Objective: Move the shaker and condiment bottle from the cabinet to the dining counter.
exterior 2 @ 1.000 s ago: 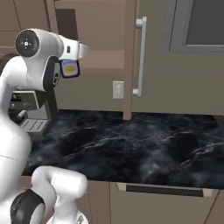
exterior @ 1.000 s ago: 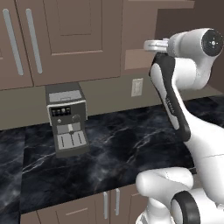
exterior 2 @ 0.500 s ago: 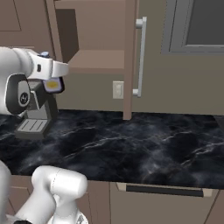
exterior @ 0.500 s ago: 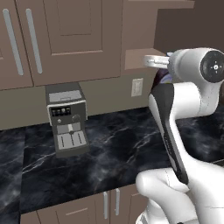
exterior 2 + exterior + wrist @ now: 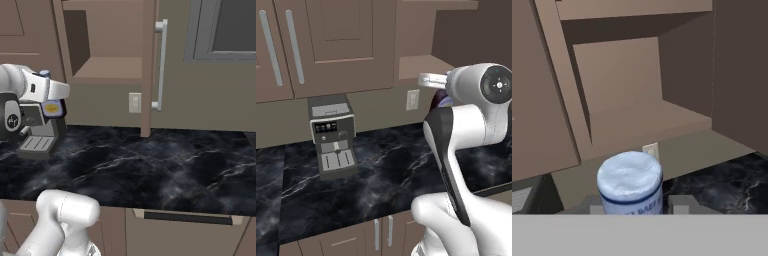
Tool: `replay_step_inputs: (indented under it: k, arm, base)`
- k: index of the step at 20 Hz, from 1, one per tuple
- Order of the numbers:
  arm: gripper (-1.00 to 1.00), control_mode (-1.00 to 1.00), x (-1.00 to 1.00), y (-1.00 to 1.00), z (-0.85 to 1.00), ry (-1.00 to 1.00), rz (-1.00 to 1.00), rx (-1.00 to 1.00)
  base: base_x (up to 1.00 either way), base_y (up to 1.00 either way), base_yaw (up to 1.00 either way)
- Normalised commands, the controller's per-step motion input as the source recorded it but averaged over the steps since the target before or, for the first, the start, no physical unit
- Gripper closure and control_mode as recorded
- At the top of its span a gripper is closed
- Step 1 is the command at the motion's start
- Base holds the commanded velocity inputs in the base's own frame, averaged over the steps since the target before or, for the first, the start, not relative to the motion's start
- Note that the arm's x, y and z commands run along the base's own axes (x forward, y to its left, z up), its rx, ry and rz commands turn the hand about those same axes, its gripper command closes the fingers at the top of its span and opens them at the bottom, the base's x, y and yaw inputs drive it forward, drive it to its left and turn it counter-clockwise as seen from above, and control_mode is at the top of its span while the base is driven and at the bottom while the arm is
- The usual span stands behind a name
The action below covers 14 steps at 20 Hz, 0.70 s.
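My gripper (image 5: pixel 630 204) is shut on the condiment bottle (image 5: pixel 631 183), whose blue-grey cap fills the space between the finger tips in the hand view. In the right base view the gripper (image 5: pixel 50 99) holds the bottle (image 5: pixel 52 108) by its pale label, left of the open cabinet (image 5: pixel 107 70) and above the worktop. From the left the bottle (image 5: pixel 441 98) shows dark red behind my arm. The cabinet shelf (image 5: pixel 642 125) stands bare, its door (image 5: pixel 148 65) swung open. The shaker and the dining counter are out of view.
A grey coffee machine (image 5: pixel 332 136) stands on the narrow black marble worktop (image 5: pixel 386 175), just below my hand in the right base view (image 5: pixel 40 140). A wall outlet (image 5: pixel 135 102) sits under the cabinet. Closed wall cabinet doors (image 5: pixel 331 45) hang to the left.
My hand has drawn back from the cabinet with the bottle in it, moving left and down in the right base view. The base has stayed put.
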Motion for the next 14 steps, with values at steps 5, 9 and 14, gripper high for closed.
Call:
replay_step_inputs:
  k: [5, 9, 14]
  arm:
    - [1.00, -1.00, 0.00, 0.00, 0.00, 0.00, 0.00, 0.00]
    - [1.00, -1.00, 0.00, 0.00, 0.00, 0.00, 0.00, 0.00]
    - [1.00, 1.00, 0.00, 0.00, 0.00, 0.00, 0.00, 0.00]
  base:
    - [0.00, 0.00, 0.00]
    - [0.00, 0.00, 0.00]
    - [0.00, 0.00, 0.00]
